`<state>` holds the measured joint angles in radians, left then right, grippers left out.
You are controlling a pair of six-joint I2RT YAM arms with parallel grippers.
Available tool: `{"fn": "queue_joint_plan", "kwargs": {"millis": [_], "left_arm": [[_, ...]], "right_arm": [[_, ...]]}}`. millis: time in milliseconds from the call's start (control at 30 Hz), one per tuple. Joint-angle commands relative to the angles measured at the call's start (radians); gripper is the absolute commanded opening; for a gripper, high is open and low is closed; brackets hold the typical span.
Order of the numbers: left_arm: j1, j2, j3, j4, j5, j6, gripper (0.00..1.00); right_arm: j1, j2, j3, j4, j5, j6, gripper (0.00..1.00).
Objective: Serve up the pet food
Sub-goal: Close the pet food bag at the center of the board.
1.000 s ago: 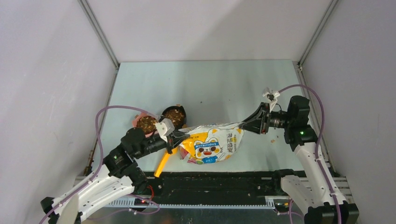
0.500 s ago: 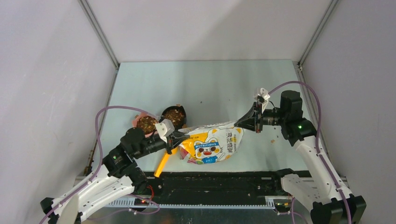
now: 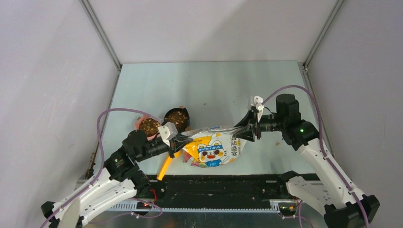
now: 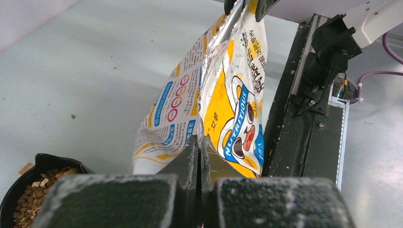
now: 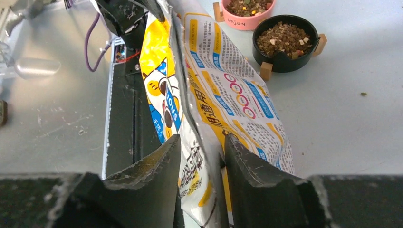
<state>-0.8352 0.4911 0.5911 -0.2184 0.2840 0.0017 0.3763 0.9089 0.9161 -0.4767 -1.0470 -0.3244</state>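
- Two bowls hold the pet food (image 5: 283,39): small tan-to-dark-brown pellets with a few pale bits, heaped in a black bowl (image 5: 285,62) and a pink bowl (image 5: 244,23) side by side, near the bag (image 3: 216,147).
- Left gripper (image 4: 199,156): fingers together, pinching one bag end.
- Right gripper (image 5: 202,147): fingers apart, straddling the bag's other end.

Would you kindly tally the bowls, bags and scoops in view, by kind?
Bowls: 2 (pink bowl, black bowl, each holding pet food)
Bags: 1 (printed bag)
Scoops: 1 (yellow scoop)
Total: 4
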Motion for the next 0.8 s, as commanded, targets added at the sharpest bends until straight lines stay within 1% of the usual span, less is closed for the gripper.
{"fn": "queue_joint_plan", "kwargs": {"millis": [0,67,133,167,200,267,367,433,467,500,533,567,600,633,667,733,767], "left_arm": [[0.007,0.002,0.044,-0.039,0.044,0.040,0.00],[0.006,0.015,0.061,-0.059,0.076,0.054,0.00],[0.000,0.060,0.098,-0.104,0.105,0.088,0.00],[-0.005,0.075,0.129,-0.137,0.103,0.098,0.00],[-0.023,0.109,0.145,-0.169,0.097,0.125,0.00],[-0.072,0.163,0.211,-0.219,0.056,0.163,0.00],[-0.170,0.207,0.240,-0.267,-0.058,0.241,0.00],[-0.199,0.209,0.250,-0.284,-0.103,0.259,0.00],[-0.203,0.200,0.251,-0.289,-0.104,0.264,0.01],[-0.207,0.192,0.251,-0.286,-0.098,0.273,0.04],[-0.207,0.171,0.247,-0.276,-0.085,0.275,0.08],[-0.208,0.160,0.246,-0.271,-0.082,0.278,0.18],[-0.208,0.138,0.245,-0.261,-0.084,0.279,0.25],[-0.208,0.130,0.246,-0.256,-0.087,0.278,0.43],[-0.208,0.118,0.253,-0.250,-0.098,0.278,0.51],[-0.208,0.124,0.272,-0.247,-0.114,0.280,0.80],[-0.208,0.149,0.283,-0.249,-0.116,0.290,0.87]], "right_arm": [[0.066,-0.001,0.065,-0.080,0.105,-0.136,0.44],[0.087,-0.003,0.077,-0.119,0.146,-0.207,0.44],[0.105,-0.013,0.080,-0.190,0.185,-0.358,0.44],[0.123,-0.027,0.081,-0.195,0.206,-0.379,0.44],[0.132,-0.039,0.084,-0.195,0.261,-0.399,0.44],[0.161,-0.045,0.100,-0.221,0.331,-0.430,0.44],[0.195,-0.038,0.156,-0.311,0.388,-0.502,0.43],[0.213,-0.037,0.184,-0.361,0.444,-0.533,0.43],[0.227,-0.038,0.192,-0.384,0.483,-0.544,0.36],[0.233,-0.036,0.210,-0.399,0.513,-0.550,0.30],[0.242,-0.030,0.219,-0.429,0.525,-0.559,0.16],[0.244,-0.027,0.236,-0.443,0.542,-0.560,0.10],[0.247,-0.018,0.242,-0.467,0.546,-0.565,0.01],[0.248,-0.015,0.253,-0.478,0.549,-0.567,0.00],[0.248,-0.008,0.258,-0.501,0.548,-0.569,0.00],[0.248,-0.004,0.269,-0.519,0.521,-0.573,0.00],[0.246,-0.006,0.278,-0.511,0.492,-0.561,0.00]]}}
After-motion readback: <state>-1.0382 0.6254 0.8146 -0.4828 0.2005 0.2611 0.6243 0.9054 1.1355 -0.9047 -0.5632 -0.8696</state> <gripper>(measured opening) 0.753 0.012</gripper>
